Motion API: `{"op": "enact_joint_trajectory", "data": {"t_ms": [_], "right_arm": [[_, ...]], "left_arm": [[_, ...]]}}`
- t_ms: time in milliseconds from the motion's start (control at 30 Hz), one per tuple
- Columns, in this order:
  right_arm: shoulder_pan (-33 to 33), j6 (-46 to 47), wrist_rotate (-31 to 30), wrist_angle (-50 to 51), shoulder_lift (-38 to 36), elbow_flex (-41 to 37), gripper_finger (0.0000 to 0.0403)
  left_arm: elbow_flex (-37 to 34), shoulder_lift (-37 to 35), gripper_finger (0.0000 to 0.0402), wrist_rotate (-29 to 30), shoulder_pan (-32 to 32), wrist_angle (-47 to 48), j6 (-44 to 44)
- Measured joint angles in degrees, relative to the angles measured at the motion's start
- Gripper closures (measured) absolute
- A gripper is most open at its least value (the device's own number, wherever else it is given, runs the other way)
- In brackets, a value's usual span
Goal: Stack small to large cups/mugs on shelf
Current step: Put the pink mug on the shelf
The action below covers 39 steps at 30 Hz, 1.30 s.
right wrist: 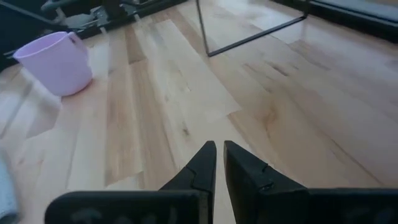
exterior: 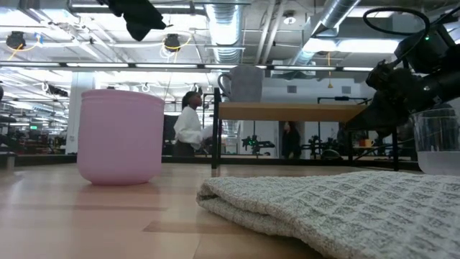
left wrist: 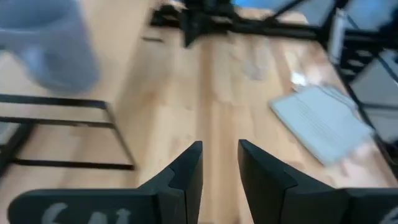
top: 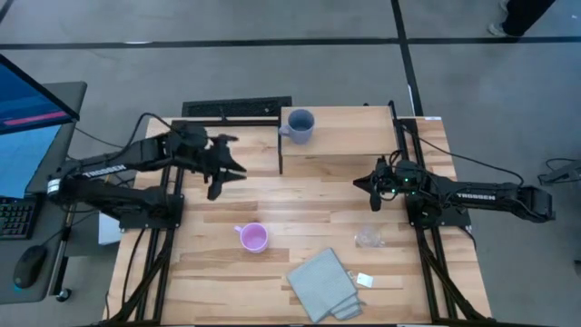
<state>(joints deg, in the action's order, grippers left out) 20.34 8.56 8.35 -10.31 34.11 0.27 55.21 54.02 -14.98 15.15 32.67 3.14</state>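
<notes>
Nearest the front edge of the table [top: 218, 272], a folded grey cloth [top: 323, 284] lies flat with a small white tag [top: 365, 280] just beside it. Behind the cloth, toward the left arm's side, the pink mug [top: 253, 238] stands upright on the bare wood. Toward the right arm's side, the clear cup [top: 369, 238] stands near the table's right rail, well apart from the pink mug.

Farther back, the two arms reach in over the middle of the table from opposite sides. The left gripper [top: 227, 171] hangs in the air just left of the shelf [top: 345, 145], its fingers [left wrist: 186, 177] standing a narrow gap apart with nothing between them. The right gripper [top: 375, 189] hovers in front of the shelf's right end, its fingers [right wrist: 202, 163] nearly pressed together and holding nothing; bare wood, the pink mug and the shelf's black legs show beyond them.

At the back, the shelf stands on thin black legs, and the blue-grey mug [top: 299, 125] sits upright on its left end, handle pointing left. In the low view a person [exterior: 189, 126] shows in the room beyond the table.
</notes>
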Motion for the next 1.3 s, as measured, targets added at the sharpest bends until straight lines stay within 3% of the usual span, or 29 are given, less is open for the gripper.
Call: {"op": "enact_joint_trajectory", "data": {"t_ms": [267,600,767,1100,1300], "right_arm": [[0.0,0.0,-1.2,-0.2,0.0,0.0,0.0347],[0.0,0.0,-1.2,-0.2,0.0,0.0,0.0347],[0.0,0.0,-1.2,-0.2,0.0,0.0,0.0347],[0.0,0.0,-2.2,-0.2,0.0,0.0,0.0347],[0.0,0.1,-2.4,-0.2,0.0,0.0,0.0347]], "left_arm": [[0.0,0.5,0.031,1.7,-3.3,0.2,-5.4],[0.0,0.9,0.0302,2.5,-3.4,1.3,-3.3],[0.0,1.2,0.026,3.8,-3.4,2.1,-3.8],[0.0,1.5,0.0142,3.7,-3.4,6.3,-6.0],[0.0,1.5,0.0116,3.6,-3.4,6.5,-7.6]]}}
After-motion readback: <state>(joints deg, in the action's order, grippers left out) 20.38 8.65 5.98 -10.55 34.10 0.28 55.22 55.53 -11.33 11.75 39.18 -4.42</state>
